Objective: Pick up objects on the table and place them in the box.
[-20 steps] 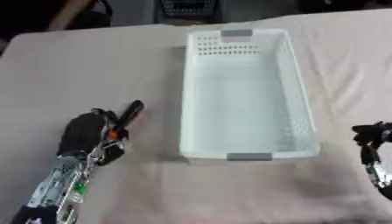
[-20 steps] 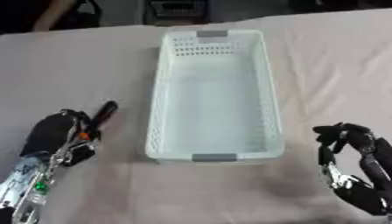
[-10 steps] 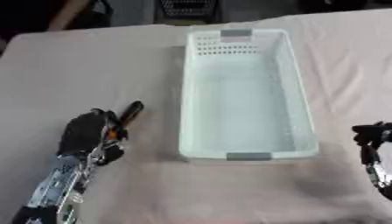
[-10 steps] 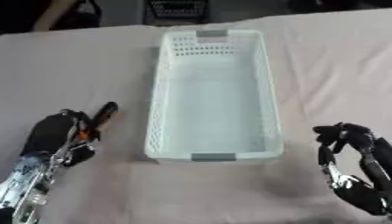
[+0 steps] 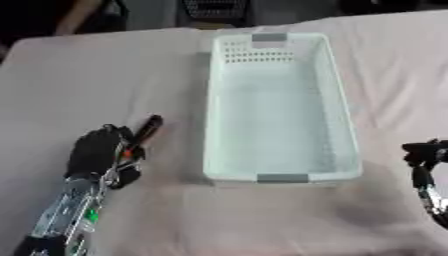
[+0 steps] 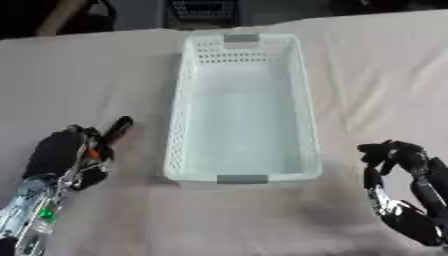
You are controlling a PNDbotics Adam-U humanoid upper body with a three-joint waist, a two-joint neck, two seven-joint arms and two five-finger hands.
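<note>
At about eight o'clock, my left hand [image 5: 98,152] is curled around a dark tool [image 5: 145,131] beside the empty box [image 5: 278,105]; it could slip out mid-lift.

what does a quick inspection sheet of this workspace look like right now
surface: table under a pale cloth
job's things: white box standing empty; dark stick-shaped tool with orange left of it
clutter: nothing seen
hands: left hand curled round the tool; right hand right of the box, fingers curled, holding nothing
cables: nothing seen
surroundings: dark basket beyond the far edge
</note>
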